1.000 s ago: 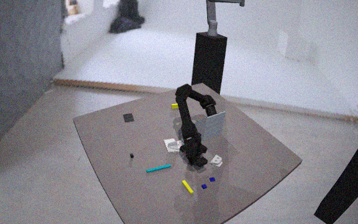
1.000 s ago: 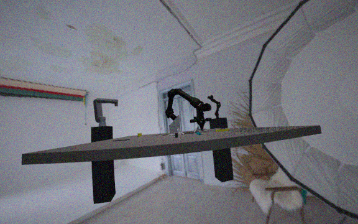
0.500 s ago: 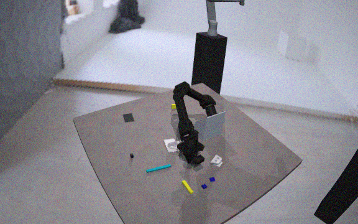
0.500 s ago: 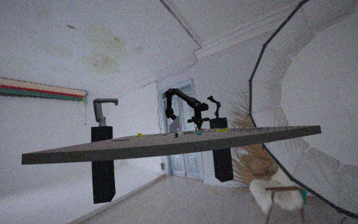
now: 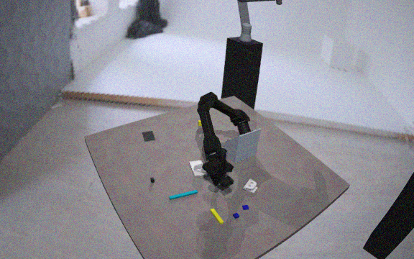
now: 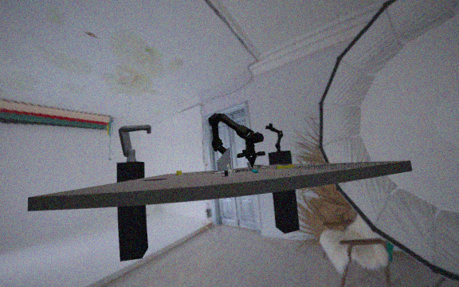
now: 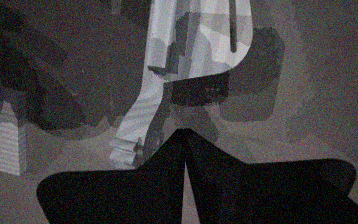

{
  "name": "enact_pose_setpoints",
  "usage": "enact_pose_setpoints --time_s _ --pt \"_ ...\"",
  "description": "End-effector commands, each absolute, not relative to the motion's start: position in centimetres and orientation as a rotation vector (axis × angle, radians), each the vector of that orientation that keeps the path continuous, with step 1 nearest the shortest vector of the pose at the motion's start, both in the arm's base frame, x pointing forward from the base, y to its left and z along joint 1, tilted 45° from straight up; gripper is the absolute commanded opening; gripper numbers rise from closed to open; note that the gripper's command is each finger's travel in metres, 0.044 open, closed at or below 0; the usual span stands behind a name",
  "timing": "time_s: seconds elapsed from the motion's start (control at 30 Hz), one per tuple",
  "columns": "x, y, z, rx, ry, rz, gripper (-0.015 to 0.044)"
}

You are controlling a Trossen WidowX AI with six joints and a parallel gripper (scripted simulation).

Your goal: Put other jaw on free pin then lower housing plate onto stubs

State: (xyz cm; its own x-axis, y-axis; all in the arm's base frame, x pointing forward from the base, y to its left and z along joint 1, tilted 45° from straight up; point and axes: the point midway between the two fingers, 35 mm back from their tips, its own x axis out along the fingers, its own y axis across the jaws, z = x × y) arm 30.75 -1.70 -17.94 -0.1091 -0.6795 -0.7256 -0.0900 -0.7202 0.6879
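My gripper [image 5: 225, 186] [image 6: 252, 165] [image 7: 183, 134] is shut and empty, pointing down low over the table. In the wrist view, a pale slotted part lies beyond the fingertips. A curved pale arm [image 7: 149, 102] runs down beside it, its lower end just left of the fingertips. A pale ridged piece [image 7: 2, 150] shows at the left edge. In the top view, a white part [image 5: 193, 166] lies left of the gripper, partly hidden, and a small white piece with round features [image 5: 251, 185] lies to its right. Pins, tooth mesh and plate seating cannot be told.
A grey upright panel [image 5: 248, 145] stands behind the gripper. A teal bar [image 5: 183, 195], a yellow bar [image 5: 216, 216] and two blue blocks [image 5: 245, 207] [image 5: 236, 216] lie in front. A small black block [image 5: 152, 180] and a dark square [image 5: 148, 136] are to the left.
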Motion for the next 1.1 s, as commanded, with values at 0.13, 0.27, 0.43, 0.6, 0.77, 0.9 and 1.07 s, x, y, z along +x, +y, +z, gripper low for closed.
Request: enact_pose_setpoints --time_s 0.13,0.27,0.43,0.6,0.77,0.9,1.07 --pt "30.4 -2.2 -17.6 1.736 -0.846 -1.882 0.0" --pt "30.4 -2.2 -17.6 1.736 -0.846 -1.882 0.0" --pt "30.4 -2.5 -17.3 1.736 -0.846 -1.882 0.0" --pt "30.4 -3.0 -16.6 1.736 -0.846 -1.882 0.0" --pt "30.3 -3.5 -16.0 1.735 -0.846 -1.882 0.0" --pt "30.7 -2.2 -14.8 1.74 -0.843 -1.883 0.0" --pt "31.3 1.3 -12.0 1.748 -0.842 -1.885 0.0"
